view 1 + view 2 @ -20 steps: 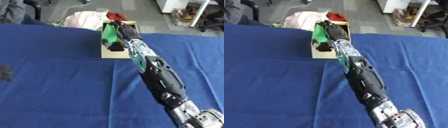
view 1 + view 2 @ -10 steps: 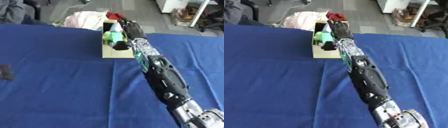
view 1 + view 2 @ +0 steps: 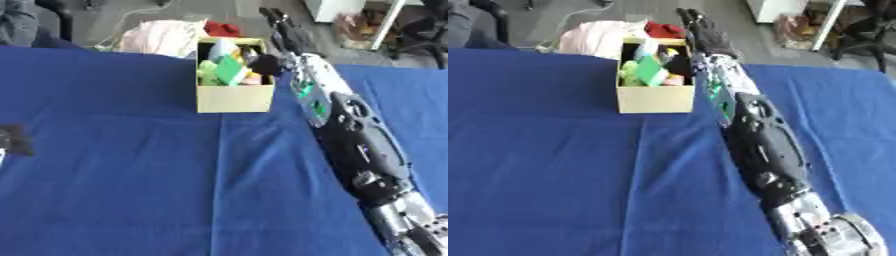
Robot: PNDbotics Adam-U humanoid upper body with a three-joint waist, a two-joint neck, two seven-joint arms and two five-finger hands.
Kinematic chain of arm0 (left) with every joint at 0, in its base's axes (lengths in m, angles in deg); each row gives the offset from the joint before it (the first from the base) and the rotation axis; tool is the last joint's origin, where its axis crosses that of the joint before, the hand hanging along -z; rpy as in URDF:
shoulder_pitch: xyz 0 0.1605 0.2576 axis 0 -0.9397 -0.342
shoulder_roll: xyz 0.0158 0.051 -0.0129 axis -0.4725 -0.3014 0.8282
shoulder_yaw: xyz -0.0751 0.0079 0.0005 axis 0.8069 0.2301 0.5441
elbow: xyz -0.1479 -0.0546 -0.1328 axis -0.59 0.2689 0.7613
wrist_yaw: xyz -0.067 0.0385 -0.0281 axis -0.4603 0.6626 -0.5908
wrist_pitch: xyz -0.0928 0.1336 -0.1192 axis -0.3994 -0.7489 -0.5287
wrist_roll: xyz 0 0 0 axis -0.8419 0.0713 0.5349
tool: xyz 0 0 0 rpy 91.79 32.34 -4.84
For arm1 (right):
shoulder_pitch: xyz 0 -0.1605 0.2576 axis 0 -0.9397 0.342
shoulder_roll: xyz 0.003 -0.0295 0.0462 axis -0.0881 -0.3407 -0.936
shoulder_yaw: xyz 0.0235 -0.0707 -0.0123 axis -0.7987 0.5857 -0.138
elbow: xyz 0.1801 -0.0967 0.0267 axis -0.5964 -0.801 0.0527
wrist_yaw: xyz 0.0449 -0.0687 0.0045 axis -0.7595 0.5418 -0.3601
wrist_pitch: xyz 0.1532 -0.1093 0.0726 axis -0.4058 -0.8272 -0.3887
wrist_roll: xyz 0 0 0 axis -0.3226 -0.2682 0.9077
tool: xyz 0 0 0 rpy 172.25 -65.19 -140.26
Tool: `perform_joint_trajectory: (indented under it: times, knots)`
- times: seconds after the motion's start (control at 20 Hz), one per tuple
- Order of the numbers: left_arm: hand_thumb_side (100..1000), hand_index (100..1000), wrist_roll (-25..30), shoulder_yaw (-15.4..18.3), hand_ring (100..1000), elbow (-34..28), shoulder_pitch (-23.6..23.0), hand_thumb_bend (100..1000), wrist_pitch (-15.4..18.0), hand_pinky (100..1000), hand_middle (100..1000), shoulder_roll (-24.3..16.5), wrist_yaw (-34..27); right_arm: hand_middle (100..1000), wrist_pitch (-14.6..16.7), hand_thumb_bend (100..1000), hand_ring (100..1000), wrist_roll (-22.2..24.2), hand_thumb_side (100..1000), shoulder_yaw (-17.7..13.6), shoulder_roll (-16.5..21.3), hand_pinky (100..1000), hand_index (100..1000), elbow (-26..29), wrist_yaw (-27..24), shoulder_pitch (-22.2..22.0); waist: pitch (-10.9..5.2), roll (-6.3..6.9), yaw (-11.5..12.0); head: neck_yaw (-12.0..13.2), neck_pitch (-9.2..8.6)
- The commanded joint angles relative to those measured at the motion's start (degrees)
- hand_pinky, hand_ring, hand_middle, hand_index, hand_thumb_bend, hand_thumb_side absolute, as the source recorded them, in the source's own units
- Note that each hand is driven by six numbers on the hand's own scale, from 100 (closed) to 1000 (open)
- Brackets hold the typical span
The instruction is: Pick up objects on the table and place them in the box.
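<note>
Just past a drop, by the look of it: right hand [image 3: 702, 31] stretched beyond the cardboard box [image 3: 234, 99], fingers straight, holding nothing. Green toy [image 3: 229, 70] lying in the box among other bits. Next: pull back; no other object in view on the blue tablecloth [image 3: 131, 175].

My right arm [image 3: 754, 135] stretches straight out from the lower right, its right hand [image 3: 702, 31] at the far end, fingers extended and empty.
</note>
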Motion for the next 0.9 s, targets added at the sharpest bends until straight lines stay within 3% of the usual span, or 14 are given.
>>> perform_joint_trajectory:
  times: [0.05, 0.25, 0.4, 0.65, 0.9]
  knots:
    - [761, 761, -0.54, 0.9, 603, -0.58, 0.14, 100, 0.19, 909, 594, -0.46, 0.31, 906, 1.22, 131, 867, 0.32, 534, 1.48, 4.49, 857, 998, 6.59, -8.54, -0.92, -2.02, 0.79, -0.76, 0.67, 0.73]
    - [759, 761, -0.9, 1.25, 604, -0.58, -0.19, 100, 0.46, 909, 594, -0.15, 0.5, 883, 1.49, 100, 851, 0.61, 537, 1.9, 8.24, 847, 989, 16.41, -17.76, -7.57, -2.11, 1.03, -2.63, 1.27, 1.42]
    - [756, 761, -1.33, 1.63, 605, -0.69, -0.44, 100, 0.97, 909, 596, 0.05, 0.62, 858, 1.17, 100, 822, -0.39, 554, 0.42, 9.52, 827, 974, 24.2, -25.0, -14.4, -2.17, 1.08, -3.72, 1.99, 1.92]
    - [750, 761, -2.09, 2.16, 609, -0.96, -0.64, 100, 2.11, 908, 600, 0.48, 0.62, 823, 1.95, 100, 782, -3.97, 564, -2.73, 8.86, 794, 951, 34.87, -34.81, -25.23, -2.24, 1.21, -4.92, 2.86, 2.53]
    - [741, 760, -3.22, 2.59, 619, -1.62, -1.14, 100, 4.16, 907, 608, 1.19, 0.63, 803, 5.57, 100, 750, -7.66, 589, -3.92, 7.47, 768, 929, 42.11, -42.8, -36.08, -2.1, 1.33, -5.89, 4.29, 3.92]
